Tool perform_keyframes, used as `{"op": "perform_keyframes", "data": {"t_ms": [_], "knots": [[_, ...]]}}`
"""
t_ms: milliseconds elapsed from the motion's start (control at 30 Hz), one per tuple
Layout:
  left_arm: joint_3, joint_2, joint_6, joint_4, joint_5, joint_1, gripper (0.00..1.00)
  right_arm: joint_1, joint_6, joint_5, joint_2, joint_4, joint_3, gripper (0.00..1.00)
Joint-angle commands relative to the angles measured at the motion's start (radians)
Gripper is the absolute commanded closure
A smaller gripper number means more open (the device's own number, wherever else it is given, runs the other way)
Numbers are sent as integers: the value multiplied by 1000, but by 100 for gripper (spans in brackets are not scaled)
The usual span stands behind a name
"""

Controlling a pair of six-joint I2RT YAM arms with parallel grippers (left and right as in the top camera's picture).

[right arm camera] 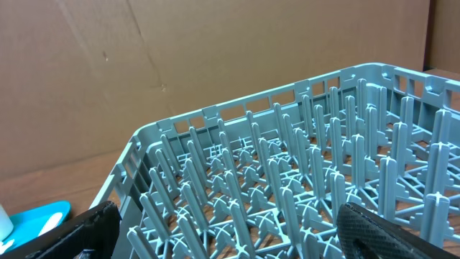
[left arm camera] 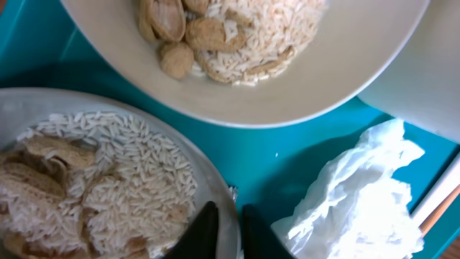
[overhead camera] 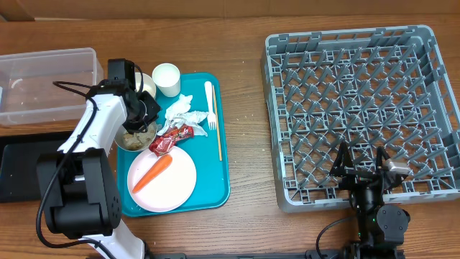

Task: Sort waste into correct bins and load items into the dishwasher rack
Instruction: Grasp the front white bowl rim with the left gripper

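On the teal tray, my left gripper (overhead camera: 147, 119) (left arm camera: 224, 232) is shut on the rim of a grey bowl (left arm camera: 108, 180) (overhead camera: 133, 140) that holds rice and nut scraps. One finger is inside the rim and one outside. A white bowl (left arm camera: 287, 93) with rice and nuts lies just beyond it. Crumpled napkins (overhead camera: 180, 108) (left arm camera: 359, 201), a red wrapper (overhead camera: 171, 139), a white cup (overhead camera: 167, 78) and a white fork (overhead camera: 210, 108) lie nearby. A carrot (overhead camera: 152, 173) rests on the white plate (overhead camera: 180, 183). My right gripper (overhead camera: 363, 169) (right arm camera: 230, 237) is open and empty over the grey rack's (overhead camera: 363, 108) (right arm camera: 287, 173) front edge.
A clear tub (overhead camera: 47, 83) stands at the far left, with a black tray (overhead camera: 18, 169) in front of it. A thin wooden stick (overhead camera: 219, 133) lies along the teal tray's (overhead camera: 215, 187) right side. My left arm covers the tray's left part.
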Motion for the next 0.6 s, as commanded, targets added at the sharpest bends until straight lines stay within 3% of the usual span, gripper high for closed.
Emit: {"op": "perform_keyframes", "data": {"t_ms": [0,100,300,567], "knots": [[20,14,17,-15,-19,-3,91,5,-2,10,-10,6,-10,0],[20,14,27,-27,-19,-3,89,5,-2,10,-10,6,-10,0],[19,22,27,-48,-19,-9,60,5,-2,10,-10,6,-10,0],[18,38,27,-49,-16,-15,60,5,-2,10,-10,6,-10,0]]}}
